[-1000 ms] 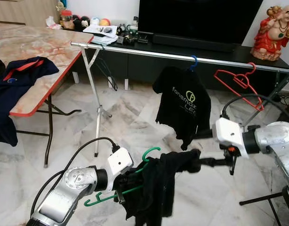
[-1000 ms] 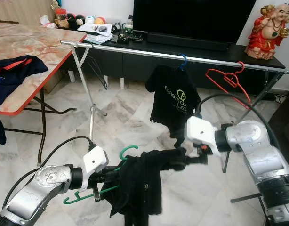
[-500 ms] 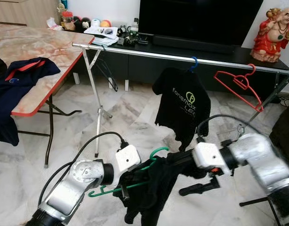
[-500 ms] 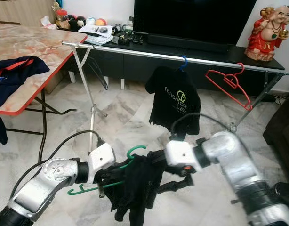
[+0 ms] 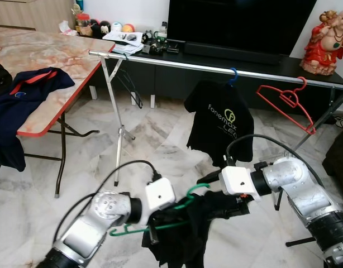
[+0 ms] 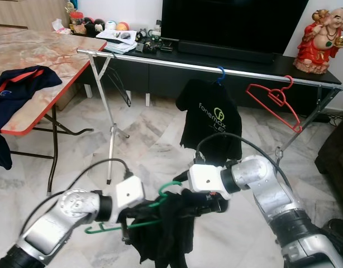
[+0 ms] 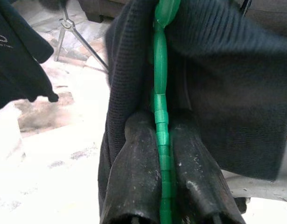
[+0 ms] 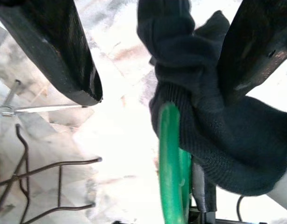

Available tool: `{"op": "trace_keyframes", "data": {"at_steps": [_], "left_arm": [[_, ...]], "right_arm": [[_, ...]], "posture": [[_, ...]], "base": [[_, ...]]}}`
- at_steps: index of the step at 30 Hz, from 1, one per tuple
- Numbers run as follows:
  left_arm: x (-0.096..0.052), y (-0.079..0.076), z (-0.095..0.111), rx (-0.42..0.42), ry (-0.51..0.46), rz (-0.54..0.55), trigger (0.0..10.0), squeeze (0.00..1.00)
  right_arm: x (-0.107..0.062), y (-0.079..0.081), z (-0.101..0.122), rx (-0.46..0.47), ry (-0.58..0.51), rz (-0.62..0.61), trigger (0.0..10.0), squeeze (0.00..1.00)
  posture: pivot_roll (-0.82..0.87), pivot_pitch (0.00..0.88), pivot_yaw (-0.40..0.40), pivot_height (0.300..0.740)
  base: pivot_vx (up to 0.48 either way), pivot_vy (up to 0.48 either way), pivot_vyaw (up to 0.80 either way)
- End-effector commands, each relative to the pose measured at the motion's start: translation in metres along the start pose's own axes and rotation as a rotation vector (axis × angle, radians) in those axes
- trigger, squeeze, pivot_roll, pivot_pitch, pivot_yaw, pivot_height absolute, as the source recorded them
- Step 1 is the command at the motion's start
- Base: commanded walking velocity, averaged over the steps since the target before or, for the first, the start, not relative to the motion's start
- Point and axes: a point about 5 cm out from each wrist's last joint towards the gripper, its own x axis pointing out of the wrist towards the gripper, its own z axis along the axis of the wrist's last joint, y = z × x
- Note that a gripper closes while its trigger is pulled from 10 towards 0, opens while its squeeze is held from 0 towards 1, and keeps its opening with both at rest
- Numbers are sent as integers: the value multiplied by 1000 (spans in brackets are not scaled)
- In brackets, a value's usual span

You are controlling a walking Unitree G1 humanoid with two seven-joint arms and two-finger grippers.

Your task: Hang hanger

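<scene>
You see the clothes rail across the room at 12 o'clock, w/ a black T-shirt and a red hanger on it. The worktop w/ a navy shirt is at 10 o'clock. Low in front, the green hanger carries a black garment. Left gripper is pinched tight on the hanger bar. Right gripper is wide apart around the garment at the hook, holding nothing.

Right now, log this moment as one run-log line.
left claw: shut on green hanger | right claw: open at black garment | rail: not reached
</scene>
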Motion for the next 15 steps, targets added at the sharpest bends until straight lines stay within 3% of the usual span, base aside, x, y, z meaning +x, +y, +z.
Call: {"op": "trace_keyframes", "data": {"at_steps": [1, 8, 15], "left_arm": [[1, -2, 11, 42, -41, -16, 10000, 0], [3, -3, 13, 42, -46, -25, 10000, 0], [4, -4, 15, 47, -49, -33, 10000, 0]], "right_arm": [[-12, -5, 4, -4, -21, -35, 10000, 0], [-10, 14, -13, 26, 50, 70, 10000, 0], [-3, 15, -17, 33, 66, 78, 10000, 0]], "posture": [[57, 35, -101, 740], [54, 24, -99, 740], [58, 17, -98, 740]], "base": [[0, 0, 0], [0, 0, 0], [0, 0, 0]]}}
